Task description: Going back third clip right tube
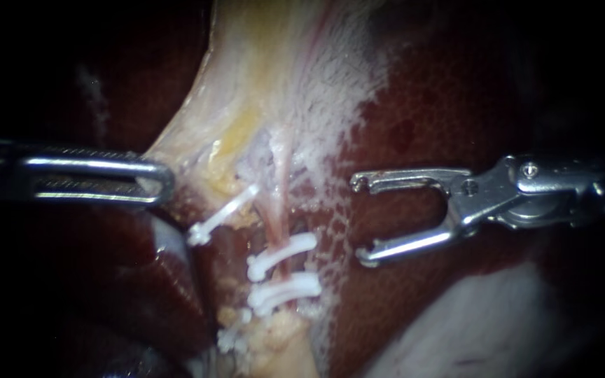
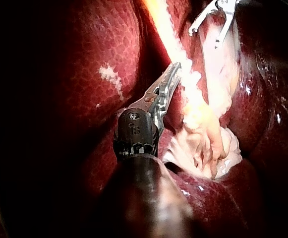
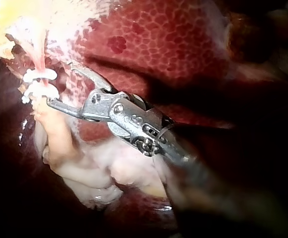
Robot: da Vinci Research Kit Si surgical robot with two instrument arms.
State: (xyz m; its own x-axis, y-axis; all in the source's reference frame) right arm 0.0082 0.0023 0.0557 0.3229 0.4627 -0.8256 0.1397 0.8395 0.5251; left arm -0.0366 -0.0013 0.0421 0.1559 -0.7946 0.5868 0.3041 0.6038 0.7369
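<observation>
The pink right tube (image 1: 279,183) runs down the middle and carries three white clips (image 1: 283,253) (image 1: 287,287). Another white clip (image 1: 223,213) sits slanted on the left tube. My right instrument (image 1: 360,220) stands to the right of the clipped tube, clear of it, with its jaws wide open and nothing between them. In the right wrist view its jaws (image 3: 62,84) are close beside the clips (image 3: 38,75). My left instrument (image 1: 157,182) comes in from the left, its jaws shut on the edge of the pale gallbladder (image 1: 246,77).
Dark red liver (image 1: 449,119) lies behind and to the right of the tubes. Yellow fatty tissue (image 1: 267,336) sits above the clips. A pale fold (image 1: 484,329) fills the lower right.
</observation>
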